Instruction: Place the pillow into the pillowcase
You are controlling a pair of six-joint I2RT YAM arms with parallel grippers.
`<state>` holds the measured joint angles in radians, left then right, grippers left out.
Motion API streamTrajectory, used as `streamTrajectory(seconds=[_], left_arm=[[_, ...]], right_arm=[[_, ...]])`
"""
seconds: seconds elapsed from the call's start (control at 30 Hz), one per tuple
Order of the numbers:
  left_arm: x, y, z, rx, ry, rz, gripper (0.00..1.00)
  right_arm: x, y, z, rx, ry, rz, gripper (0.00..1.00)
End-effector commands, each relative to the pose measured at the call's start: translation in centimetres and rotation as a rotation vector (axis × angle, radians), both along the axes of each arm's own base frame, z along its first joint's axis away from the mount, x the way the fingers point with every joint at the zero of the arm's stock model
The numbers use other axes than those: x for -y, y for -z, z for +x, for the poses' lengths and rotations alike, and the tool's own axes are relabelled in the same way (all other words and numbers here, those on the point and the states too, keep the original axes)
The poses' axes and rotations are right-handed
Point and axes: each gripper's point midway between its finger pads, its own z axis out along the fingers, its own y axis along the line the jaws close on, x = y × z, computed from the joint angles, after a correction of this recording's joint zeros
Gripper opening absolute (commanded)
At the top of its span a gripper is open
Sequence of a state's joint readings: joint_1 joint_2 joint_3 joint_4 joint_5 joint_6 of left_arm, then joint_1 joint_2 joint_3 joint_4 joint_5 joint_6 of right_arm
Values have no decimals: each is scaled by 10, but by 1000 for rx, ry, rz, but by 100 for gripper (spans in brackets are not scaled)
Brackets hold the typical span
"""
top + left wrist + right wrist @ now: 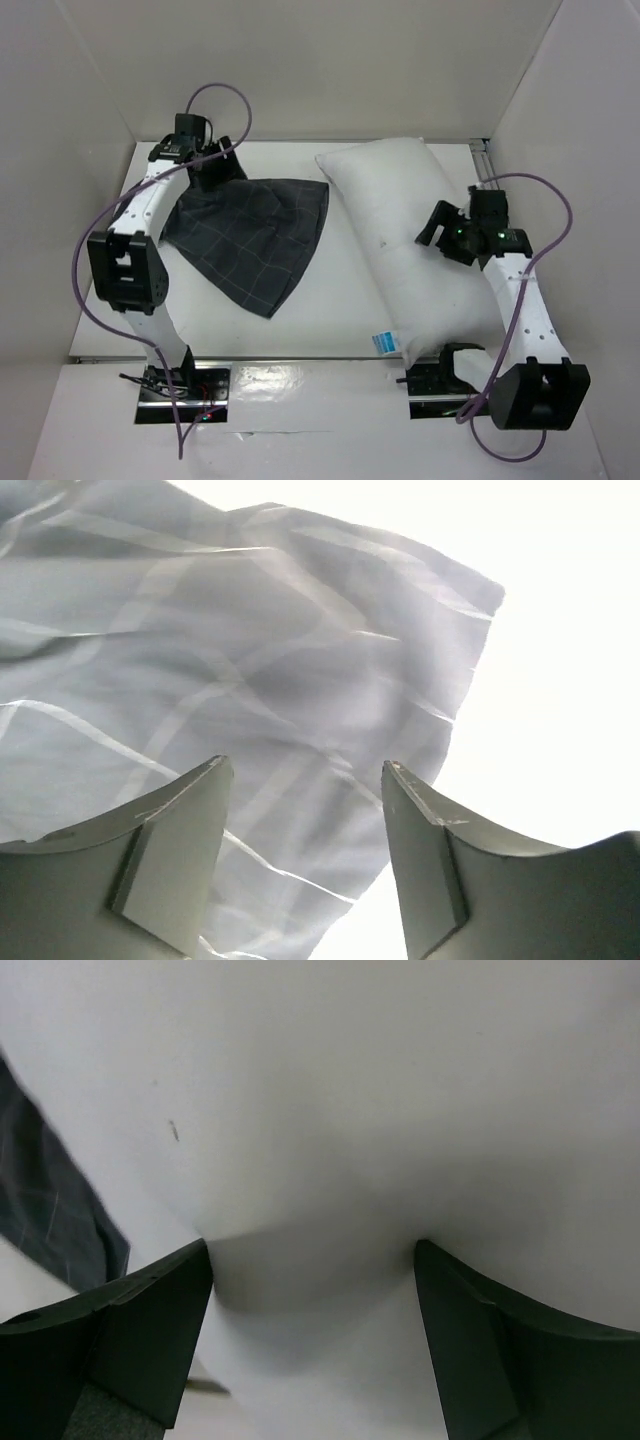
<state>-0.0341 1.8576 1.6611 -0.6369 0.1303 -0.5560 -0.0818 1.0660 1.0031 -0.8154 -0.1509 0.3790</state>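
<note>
Pillow [400, 240]: plain white, plump, lies flat on the table [330, 320], R of centre. It runs at a slant from the far edge's middle down to the near-R corner area. A small blue-white tag [385, 341] sits at its near-L corner, and there's a tiny dark fleck on the top face.

Pillowcase [250, 235]: dark grey w/ thin pale grid lines, spread in a rough fan on the L half of the table. The narrow end is toward the far-L corner, the wide end points to the near edge. Its R edge is just beside the pillow's L side; can't tell if they touch. No part of the pillow is inside it.

R pincer [435, 232]: over the pillow's R long side, released, jaws spread wide. In the R wrist view the fingers [130, 1330] press into the white fabric, which bulges up btwn them w/ a crease at the tips. Nothing is pinched.

L pincer [215, 170]: at the pillowcase's narrow far-L end, released. In the L wrist view the fingers [170, 840] stand apart above rumpled cloth, none of it clamped btwn them.

Purple cable [230, 95] loops off each arm.
</note>
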Motion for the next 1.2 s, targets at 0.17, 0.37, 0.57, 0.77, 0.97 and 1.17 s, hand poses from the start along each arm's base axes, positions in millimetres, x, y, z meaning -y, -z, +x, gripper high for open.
streamTrajectory(seconds=[0.17, 0.37, 0.57, 0.77, 0.97, 1.17], left_arm=[[122, -29, -42, 48, 313, -230, 71], [197, 17, -82, -63, 389, -343, 72], [266, 40, -108, -138, 491, -402, 72], [304, 52, -93, -168, 524, -413, 72], [335, 59, -53, -146, 543, -410, 67], [375, 20, -14, 0, 636, -481, 66]], right_arm=[[-160, -34, 1, 164, -531, 299, 85], [-72, -95, 39, 291, -164, -175, 100], [43, -72, 46, 156, 270, -347, 100], [62, -11, 19, 72, 314, -214, 72], [23, 1, -7, 72, 197, -114, 25], [-63, 40, -40, -27, -45, 176, 0]])
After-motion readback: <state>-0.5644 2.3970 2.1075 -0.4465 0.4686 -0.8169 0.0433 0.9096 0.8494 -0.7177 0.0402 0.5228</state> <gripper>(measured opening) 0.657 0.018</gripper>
